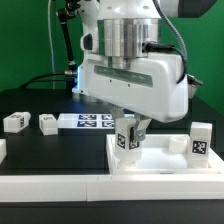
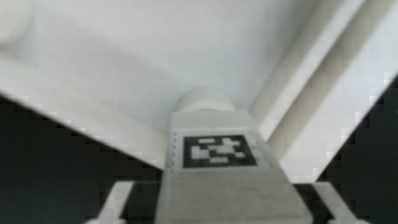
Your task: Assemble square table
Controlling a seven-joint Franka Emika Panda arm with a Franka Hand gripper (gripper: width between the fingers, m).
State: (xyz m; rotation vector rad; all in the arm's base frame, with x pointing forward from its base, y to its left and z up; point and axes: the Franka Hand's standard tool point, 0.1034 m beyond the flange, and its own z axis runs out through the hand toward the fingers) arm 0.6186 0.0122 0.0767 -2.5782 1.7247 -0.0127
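Exterior view: claw (image 1: 128, 133) clamped on held leg (image 1: 128, 139), white, tagged and near upright, inside the rim of the square panel (image 1: 165, 166) at its left side. Second leg (image 1: 200, 141) stands at 3 o'clock by the rim. Third leg (image 1: 15, 122) and fourth leg (image 1: 48, 122) lie at 9 o'clock on the black table (image 1: 40, 148), near the marker board (image 1: 95, 121). Green backdrop (image 1: 25, 40).

Wrist view: held leg (image 2: 217, 150) between the fingers (image 2: 118, 200), with a square panel (image 2: 107, 60) corner beyond.
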